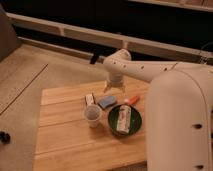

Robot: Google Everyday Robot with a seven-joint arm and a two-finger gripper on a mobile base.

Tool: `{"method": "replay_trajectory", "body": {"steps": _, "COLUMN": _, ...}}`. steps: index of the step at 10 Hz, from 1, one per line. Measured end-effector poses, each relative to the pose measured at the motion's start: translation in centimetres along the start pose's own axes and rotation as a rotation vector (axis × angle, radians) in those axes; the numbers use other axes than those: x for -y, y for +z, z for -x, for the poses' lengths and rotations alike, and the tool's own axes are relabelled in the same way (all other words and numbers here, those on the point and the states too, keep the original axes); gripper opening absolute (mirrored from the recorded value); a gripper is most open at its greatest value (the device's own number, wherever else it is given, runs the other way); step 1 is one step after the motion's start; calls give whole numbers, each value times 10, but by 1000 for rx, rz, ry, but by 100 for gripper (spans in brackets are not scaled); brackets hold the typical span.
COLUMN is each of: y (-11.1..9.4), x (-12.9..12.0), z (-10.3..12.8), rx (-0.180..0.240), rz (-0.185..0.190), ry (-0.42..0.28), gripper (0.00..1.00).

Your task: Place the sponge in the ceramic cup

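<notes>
Beige floor (22, 75), matt and speckled, with a thin dark line running diagonally; a small dark round object (4, 136) sits at the lower left edge, too dim to identify.

Surface (65, 145): pale wooden planks laid lengthwise, seams visible, rectangular, light varnished look.

Packet (90, 99): small, flat, white with dark marking, lying on the surface just left of the sponge.

Cup (92, 114): round, pale grey-white ceramic, darker inside, upright, no handle visible; stands just in front of the packet and the sponge, near the bowl's left rim.

Sponge (106, 102): flat blue rectangular block, soft-edged, lying on the surface between the packet and the orange item, outside the cup and just behind it.

Gripper (114, 88): white, hanging above the far half of the surface, just behind the sponge and apart from it; jaws spread, holding nothing.

Bowl (114, 125): wide, round, dark green, glossy; a long pale wrapper (125, 118) lies inside.

Orange item (132, 100): small, oblong, behind the bowl.

Arm (150, 70): smooth white casing with a row of small dark dots, reaching in from the bulky white body (180, 125) at right.

Room: dark back wall, pale horizontal rail (60, 30) across it.
</notes>
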Motion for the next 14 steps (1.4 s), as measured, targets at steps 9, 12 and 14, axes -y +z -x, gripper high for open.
{"method": "replay_trajectory", "body": {"steps": 9, "y": 54, "x": 35, "z": 0, "rx": -55, "rz": -43, "ry": 107, "gripper": 65}}
{"method": "replay_trajectory", "body": {"steps": 12, "y": 77, "x": 28, "z": 13, "rx": -46, "rz": -12, "ry": 145, "gripper": 65}}
{"method": "replay_trajectory", "body": {"steps": 14, "y": 85, "x": 10, "z": 24, "rx": -29, "rz": 35, "ry": 155, "gripper": 65}}
